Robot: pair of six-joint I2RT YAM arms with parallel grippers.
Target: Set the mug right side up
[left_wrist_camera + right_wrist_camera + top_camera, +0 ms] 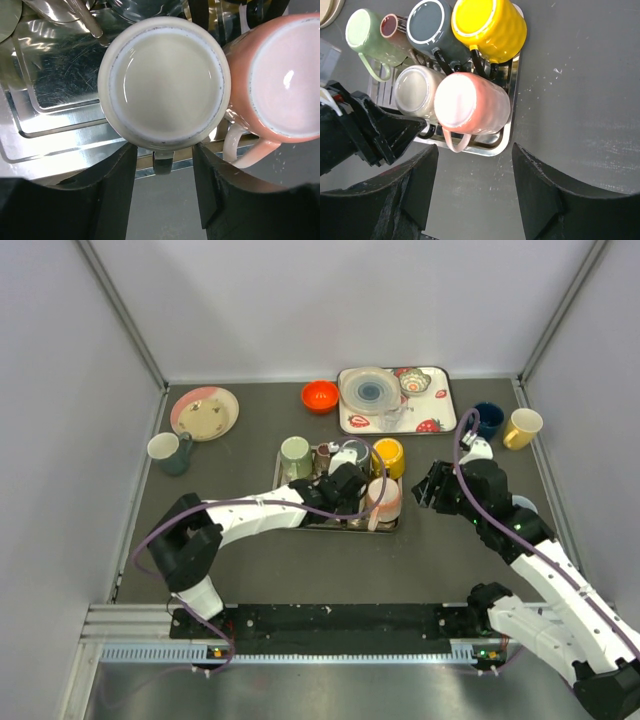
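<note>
Several mugs stand bottom up on a metal tray (279, 480). A cream mug (165, 82) with a dark handle (164, 161) fills the left wrist view, and a pink mug (285, 80) touches its right side. My left gripper (164, 192) is open, its jaws straddling the cream mug's near edge and handle, gripping nothing. It hovers over the tray's middle in the top view (343, 488). My right gripper (475, 192) is open and empty above bare table, right of the tray (432, 490). It sees the cream mug (415, 92) and the pink mug (470, 102).
On the tray also stand a green mug (295, 457), a grey mug (432, 27) and a yellow mug (388, 457). At the back are a plate (205, 412), a dark grey-green mug (168, 448), an orange bowl (320, 396), a strawberry tray (432, 410), a blue mug (487, 420) and a tan mug (522, 427).
</note>
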